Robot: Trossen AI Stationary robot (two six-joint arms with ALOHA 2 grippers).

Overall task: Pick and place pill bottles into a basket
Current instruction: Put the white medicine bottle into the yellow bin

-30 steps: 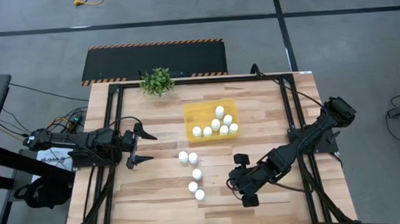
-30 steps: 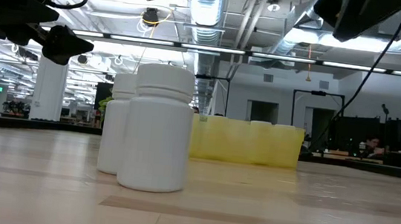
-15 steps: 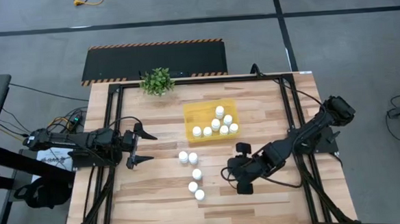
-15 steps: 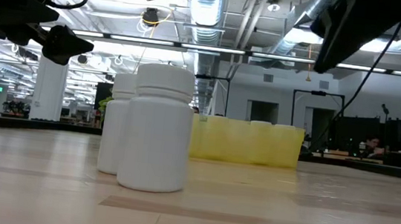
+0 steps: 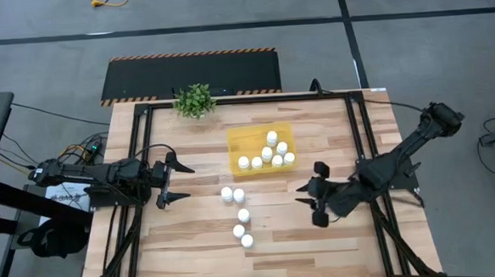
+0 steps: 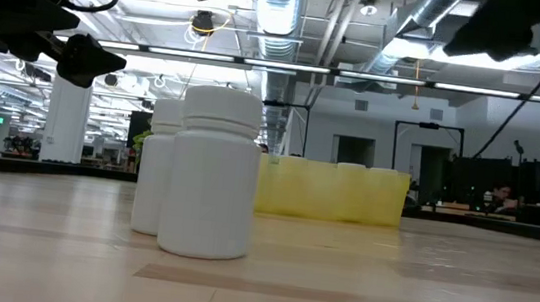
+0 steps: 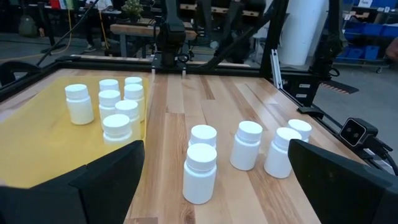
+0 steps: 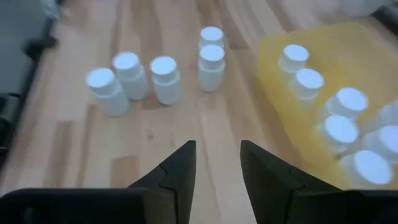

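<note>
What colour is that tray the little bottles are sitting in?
The tray is translucent yellow, clearest in the high view; the bottles are white.

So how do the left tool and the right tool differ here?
The left tool is spread wide open over the table's left side; the right tool has its fingers closer together, with a gap showing between them. The left tool sits left of the loose pill bottles; the right tool is to their right. Both are empty.
</note>
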